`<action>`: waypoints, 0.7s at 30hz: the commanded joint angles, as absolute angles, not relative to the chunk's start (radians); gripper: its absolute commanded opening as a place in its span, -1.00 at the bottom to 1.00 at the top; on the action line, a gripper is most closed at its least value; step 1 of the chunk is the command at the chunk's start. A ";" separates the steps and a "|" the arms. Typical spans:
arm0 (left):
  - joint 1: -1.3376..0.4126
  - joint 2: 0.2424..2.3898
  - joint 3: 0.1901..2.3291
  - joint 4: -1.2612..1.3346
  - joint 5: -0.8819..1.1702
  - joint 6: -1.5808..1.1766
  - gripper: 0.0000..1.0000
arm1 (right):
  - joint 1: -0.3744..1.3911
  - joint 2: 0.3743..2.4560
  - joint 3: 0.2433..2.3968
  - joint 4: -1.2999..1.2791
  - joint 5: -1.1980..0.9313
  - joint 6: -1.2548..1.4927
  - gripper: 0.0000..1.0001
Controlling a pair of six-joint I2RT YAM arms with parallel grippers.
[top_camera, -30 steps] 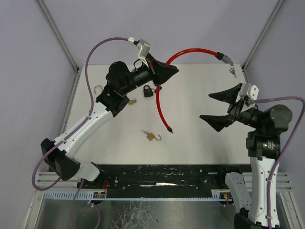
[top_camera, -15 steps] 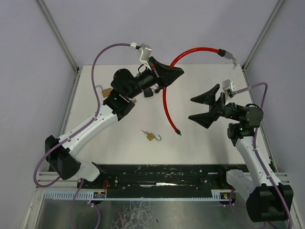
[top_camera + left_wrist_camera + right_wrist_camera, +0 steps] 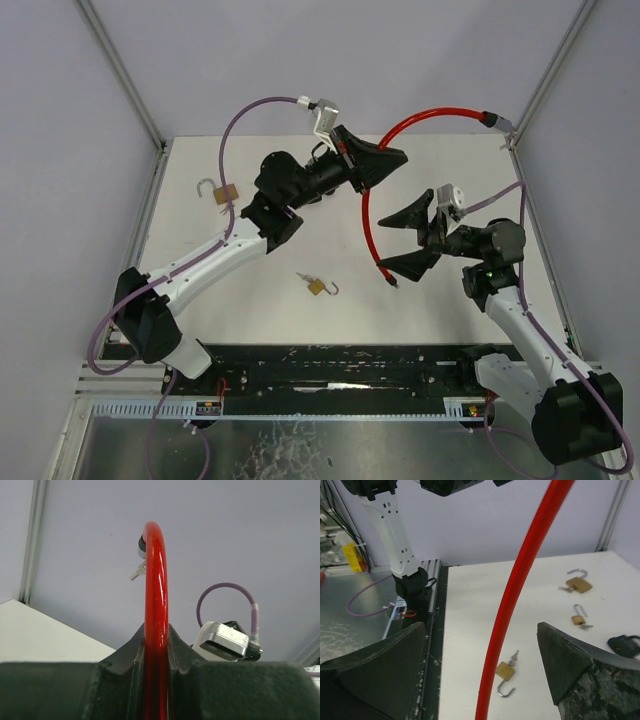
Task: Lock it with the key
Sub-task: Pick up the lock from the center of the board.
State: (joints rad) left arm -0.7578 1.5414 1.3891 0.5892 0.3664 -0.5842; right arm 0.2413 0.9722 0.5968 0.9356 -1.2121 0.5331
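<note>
White counter (image 3: 250, 280), grey walls: a red cable lock (image 3: 370, 215) is held up over the far edge.
The left hand (image 3: 390, 157) is clenched on the cable's arch. Its lock head (image 3: 492, 119), seemingly with keys, hangs near the far right corner. The right hand (image 3: 384, 243) gapes wide, fingers either side of the cable, not touching it.

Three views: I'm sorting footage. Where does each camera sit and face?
Top external: above, behind the bases, looking down at the table; both arms show.
Left wrist: looks up along the left gripper, shut on the red cable, toward the wall.
Right wrist: looks out of the open right gripper across the table toward the left arm's base.
Shared: the red cable appears in all three.
</note>
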 commanded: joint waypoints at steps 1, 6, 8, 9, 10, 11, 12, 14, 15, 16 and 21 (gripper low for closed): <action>-0.761 1.511 1.397 0.773 0.376 -0.626 -1.00 | 0.220 0.830 0.647 0.782 -1.191 0.292 1.00; -0.673 1.499 1.435 0.750 0.446 -0.766 -1.00 | 0.142 0.751 1.077 -0.277 -1.092 -0.408 0.98; -0.596 1.540 1.490 0.830 0.550 -0.931 -1.00 | 0.135 0.758 1.207 -0.457 -1.043 -0.529 0.98; -0.561 1.567 1.522 0.860 0.607 -1.003 -1.00 | 0.130 0.760 1.255 -0.507 -1.019 -0.558 0.97; -0.532 1.598 1.564 0.896 0.668 -1.058 -1.00 | 0.129 0.766 1.297 -0.545 -0.990 -0.573 0.96; -0.508 1.632 1.610 0.937 0.737 -1.116 -1.00 | 0.129 0.775 1.336 -0.585 -0.954 -0.592 0.94; -0.488 1.672 1.657 0.987 0.798 -1.175 -1.00 | 0.129 0.787 1.375 -0.623 -0.921 -0.607 0.92; -0.447 1.750 1.754 1.095 0.899 -1.339 -1.00 | 0.128 0.809 1.455 -0.691 -0.859 -0.640 0.89; -0.416 1.788 1.811 1.192 0.940 -1.464 -1.00 | 0.129 0.817 1.492 -0.720 -0.825 -0.655 0.89; -0.391 1.828 1.860 1.272 0.966 -1.546 -1.00 | 0.129 0.820 1.527 -0.741 -0.788 -0.662 0.89; -0.284 1.970 2.036 1.465 1.097 -1.781 -1.00 | 0.132 0.849 1.762 -0.809 -0.549 -0.687 0.84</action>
State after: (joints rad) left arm -0.3531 1.9198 1.9339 1.1481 0.9333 -1.4693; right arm 0.1345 0.8219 1.5997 -0.6933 -0.7872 -0.6147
